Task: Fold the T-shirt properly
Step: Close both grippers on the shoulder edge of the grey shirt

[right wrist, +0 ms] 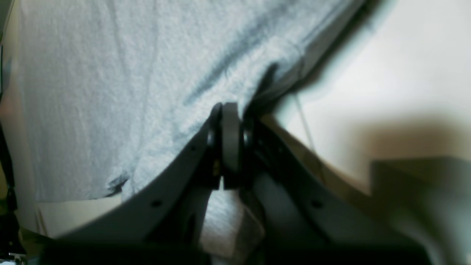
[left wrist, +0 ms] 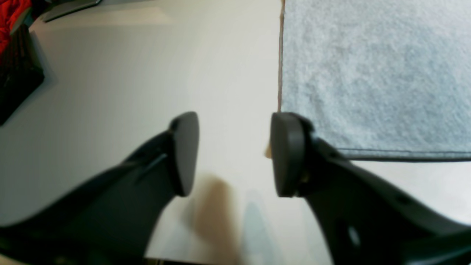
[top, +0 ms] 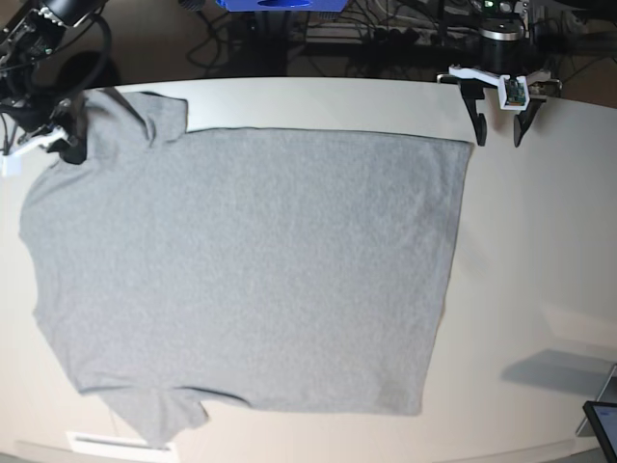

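Note:
The heather-grey T-shirt [top: 251,270] lies spread flat on the white table [top: 540,289], plain side up, hem toward the right and sleeves toward the left. My left gripper [top: 498,135] hovers at the far right hem corner. In the left wrist view it [left wrist: 235,154] is open with only bare table between its fingers, and the shirt's corner [left wrist: 368,73] lies just beside the right finger [left wrist: 287,154]. My right gripper [top: 69,147] is at the far left sleeve. The right wrist view shows it [right wrist: 230,110] shut on a bunched pinch of the T-shirt [right wrist: 92,92].
Cables and equipment [top: 386,29] fill the dark area behind the table's far edge. A screen corner [top: 603,424] sticks in at the near right. In the left wrist view a dark block [left wrist: 14,73] and something red [left wrist: 11,14] sit at the table's left.

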`<state>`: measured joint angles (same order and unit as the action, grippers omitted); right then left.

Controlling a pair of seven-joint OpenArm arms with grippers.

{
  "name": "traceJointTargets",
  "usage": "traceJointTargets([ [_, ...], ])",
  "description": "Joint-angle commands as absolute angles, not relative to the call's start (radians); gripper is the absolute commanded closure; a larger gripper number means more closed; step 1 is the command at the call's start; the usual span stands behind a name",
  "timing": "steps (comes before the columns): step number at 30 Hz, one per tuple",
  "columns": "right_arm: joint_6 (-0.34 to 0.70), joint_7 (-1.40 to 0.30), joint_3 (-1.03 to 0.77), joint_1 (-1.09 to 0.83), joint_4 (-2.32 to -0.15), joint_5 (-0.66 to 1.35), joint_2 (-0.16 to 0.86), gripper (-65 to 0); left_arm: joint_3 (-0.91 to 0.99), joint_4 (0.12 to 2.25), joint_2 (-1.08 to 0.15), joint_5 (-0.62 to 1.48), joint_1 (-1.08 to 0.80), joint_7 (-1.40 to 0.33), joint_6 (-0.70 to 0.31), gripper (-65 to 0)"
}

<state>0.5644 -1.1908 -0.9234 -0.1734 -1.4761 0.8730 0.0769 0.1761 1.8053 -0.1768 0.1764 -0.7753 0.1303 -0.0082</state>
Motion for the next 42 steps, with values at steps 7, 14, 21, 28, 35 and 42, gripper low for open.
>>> traceJointTargets([
  [7,0.567,-1.181,-0.921,-0.176,-1.489,0.886,0.091,-0.4,0.214,1.805,-0.159,0.257,-0.773,0.14,-0.002,-35.3],
  [14,0.567,-1.181,-0.923,-0.179,-1.489,0.886,0.093,-0.4,0.355,1.808,-0.208,0.704,-0.7,-0.248,-0.004,-43.3],
  [21,0.567,-1.184,-0.921,-0.179,-1.489,0.886,0.093,-0.4,0.386,1.814,-0.272,0.92,-0.647,-0.421,-0.104,-43.5],
  [28,0.567,-1.182,-0.921,-0.179,-1.489,0.885,0.094,-0.4,0.383,1.807,-0.263,1.084,-0.615,-0.568,-0.186,-43.3],
  [35,0.567,-1.184,-0.921,-0.179,-1.489,0.885,0.101,-0.4,0.381,1.751,-0.22,1.095,-0.572,-0.648,-0.186,-43.0],
  [42,0.567,-1.185,-0.921,-0.179,-1.489,0.885,0.102,-0.4,0.383,1.641,-0.191,1.089,-0.532,-0.69,-0.188,-42.7],
])
